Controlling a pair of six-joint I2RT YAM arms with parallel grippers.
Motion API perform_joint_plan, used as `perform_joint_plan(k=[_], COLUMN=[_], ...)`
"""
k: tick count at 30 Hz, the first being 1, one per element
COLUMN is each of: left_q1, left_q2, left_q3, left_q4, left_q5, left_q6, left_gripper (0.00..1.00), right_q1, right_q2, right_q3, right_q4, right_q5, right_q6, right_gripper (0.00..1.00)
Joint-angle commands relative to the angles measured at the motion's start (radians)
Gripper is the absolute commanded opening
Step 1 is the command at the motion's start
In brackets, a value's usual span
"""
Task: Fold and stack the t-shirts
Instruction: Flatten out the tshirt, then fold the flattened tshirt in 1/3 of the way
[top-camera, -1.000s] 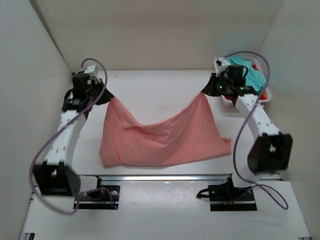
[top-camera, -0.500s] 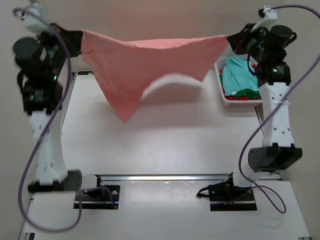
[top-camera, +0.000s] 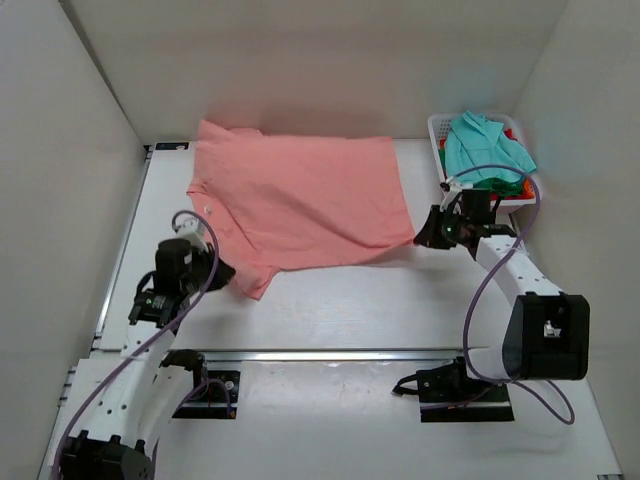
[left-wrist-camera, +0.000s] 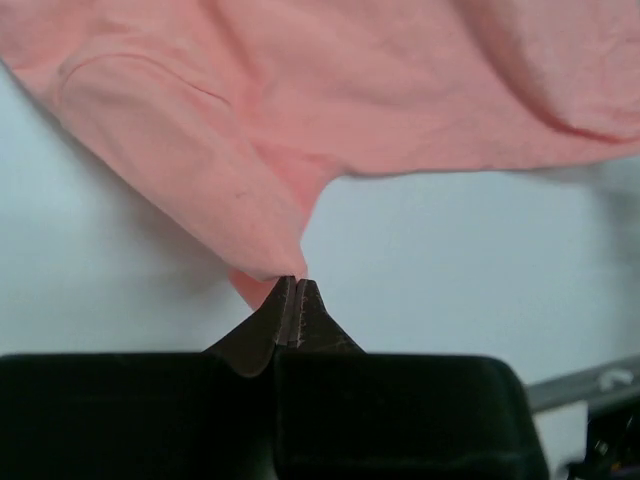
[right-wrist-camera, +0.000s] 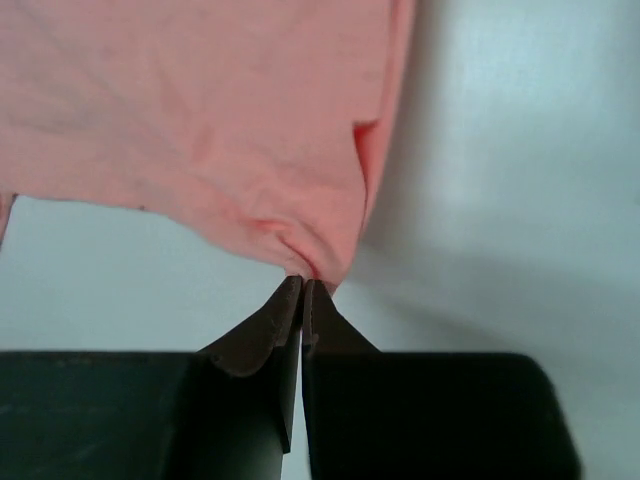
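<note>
Top external view: shows the pink shirt (top-camera: 300, 200) laid almost flat across the far half of the table (top-camera: 330, 310), with only its near edge not yet let go. Places the left hand (top-camera: 225, 272) low at the near-left corner and the right hand (top-camera: 425, 232) low at the near-right corner, well apart, apparently to keep the cloth stretched between them so it settles without creases.

From the left wrist view, shows the left hand (left-wrist-camera: 292, 285) closed, its tips pinching a small peak of the pink shirt (left-wrist-camera: 350, 80), the rest trailing away over the table. From the right wrist view, shows much the same: the right hand (right-wrist-camera: 302, 288) clamped shut on a puckered corner of the pink shirt (right-wrist-camera: 200, 110), beside a short notch in the edge.

Looks like a spreading step nearly done, with folding itself not yet begun. Probably calls for letting both corners go gently, since a tug from either side could drag the cloth or bunch it near the left corner.

At the far right, leaves a white basket (top-camera: 437, 130) holding a teal shirt (top-camera: 485, 150) on top, presumably waiting its turn.
</note>
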Motion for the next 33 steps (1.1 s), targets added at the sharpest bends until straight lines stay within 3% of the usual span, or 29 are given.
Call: perform_joint_plan(k=[1, 5, 9, 15, 21, 33], left_q1=[-0.041, -0.123, -0.096, -0.093, -0.056, 0.051], left_q2=[-0.159, -0.254, -0.277, -0.258, -0.165, 0.089], left_q3=[-0.117, -0.151, -0.112, -0.040, -0.023, 0.039], left_q4=[-0.054, -0.106, -0.178, -0.209, -0.120, 0.098], left_q5=[-0.037, -0.101, -0.106, -0.235, -0.260, -0.203], left_q6=[-0.078, -0.199, -0.247, -0.239, -0.212, -0.126], left_gripper=[0.00, 0.00, 0.00, 0.00, 0.00, 0.00], right_q1=[-0.006, 0.021, 0.014, -0.039, -0.136, -0.088], right_q2=[-0.127, -0.215, -0.258, -0.305, -0.361, -0.290], right_q3=[-0.085, -0.199, -0.245, -0.257, -0.271, -0.265], right_q4=[0.031, -0.066, -0.164, -0.246, -0.324, -0.227], right_q5=[0.018, 0.057, 0.065, 0.084, 0.109, 0.091], right_q6=[0.015, 0.055, 0.078, 0.082, 0.078, 0.056], right_gripper=[0.00, 0.00, 0.00, 0.00, 0.00, 0.00])
